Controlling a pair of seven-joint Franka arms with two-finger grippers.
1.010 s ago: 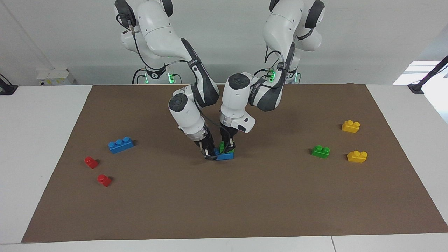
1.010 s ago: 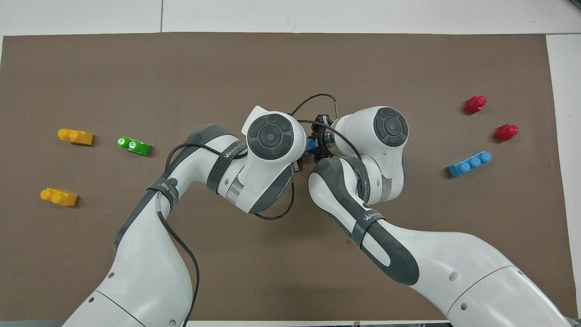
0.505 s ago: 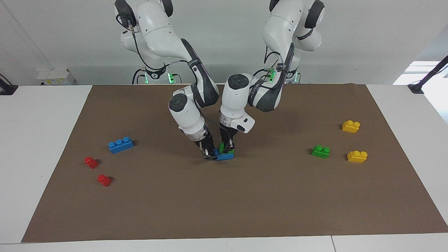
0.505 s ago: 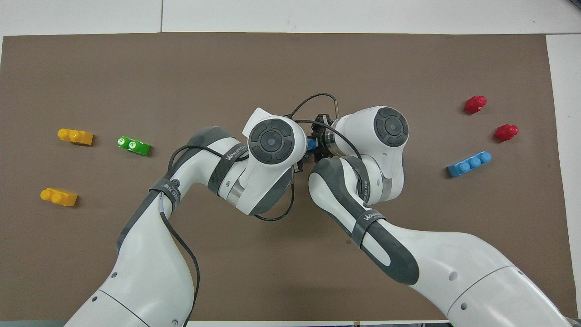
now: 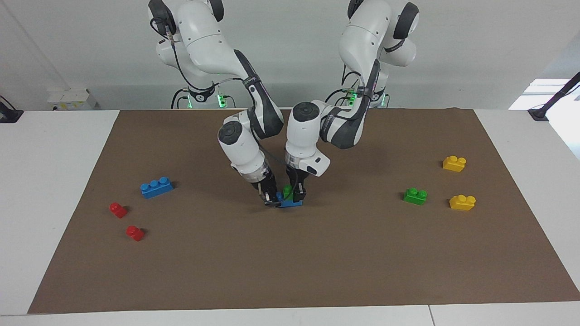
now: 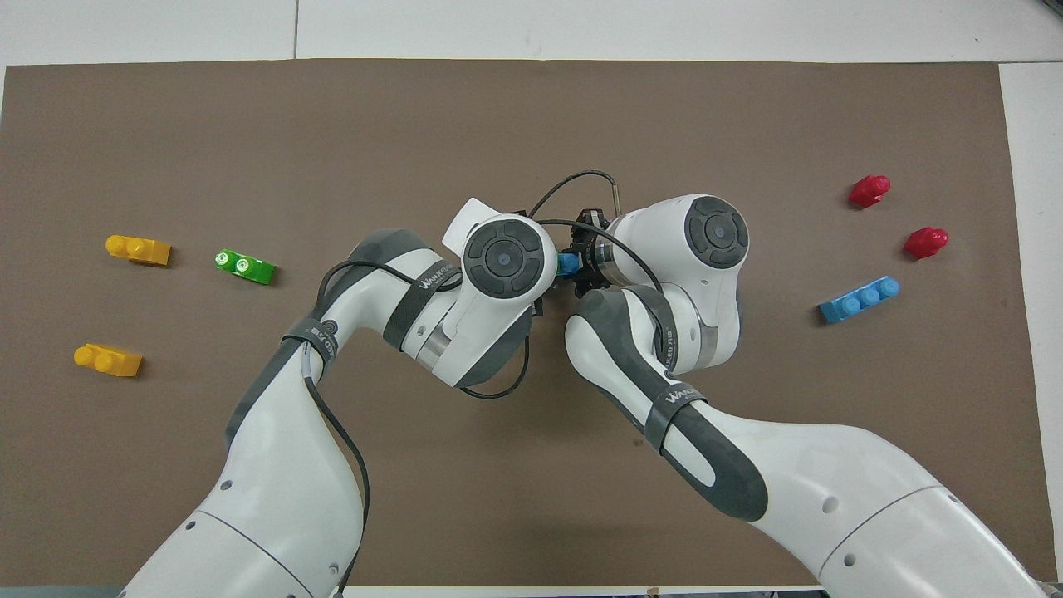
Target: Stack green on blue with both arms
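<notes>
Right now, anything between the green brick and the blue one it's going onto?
Nothing visible. The green brick already sits on the blue brick at mid-mat, with the left claw around it and the right claw at the blue brick's end. The spare bricks lie well off toward the table's ends.

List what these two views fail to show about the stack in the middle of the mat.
- Overhead view: the green brick is fully hidden under the left arm's wrist; only a sliver of the blue brick shows between the wrists.
- Facing view: the left gripper and right gripper cover the blue brick's ends.
- Whether the green brick is pressed fully down: the seam is too small to tell.
- Whether either gripper's fingers clamp: too small to tell.
</notes>
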